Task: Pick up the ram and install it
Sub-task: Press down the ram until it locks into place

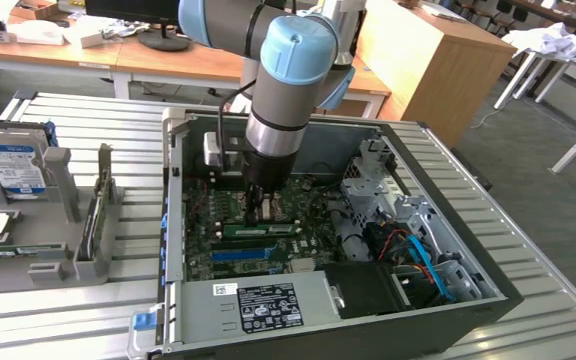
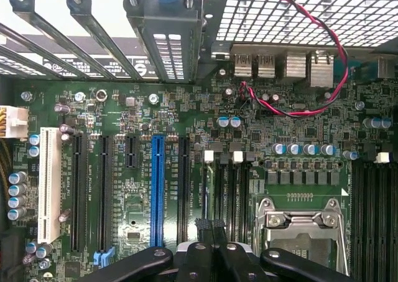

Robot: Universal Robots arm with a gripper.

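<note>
**Fingers closed above the board**

While hanging low inside the open dark computer case (image 1: pixel 488 296), closed black gripper (image 1: pixel 260 216), fingers (image 2: pixel 214 232) pressed together, nothing visibly held. Just beside the tips, long thin green ram stick (image 1: pixel 260 229), lying across the green motherboard (image 2: pixel 130 114), near the bright blue slot (image 2: pixel 157 188).

A ribbed metal workbench (image 1: pixel 88 315) stands on a grey floor (image 1: pixel 528 172). Behind the workbench run wooden desks (image 1: pixel 78 56); beside them a wooden cabinet (image 1: pixel 438 60), and beyond it white-legged tables (image 1: pixel 558 71).
</note>
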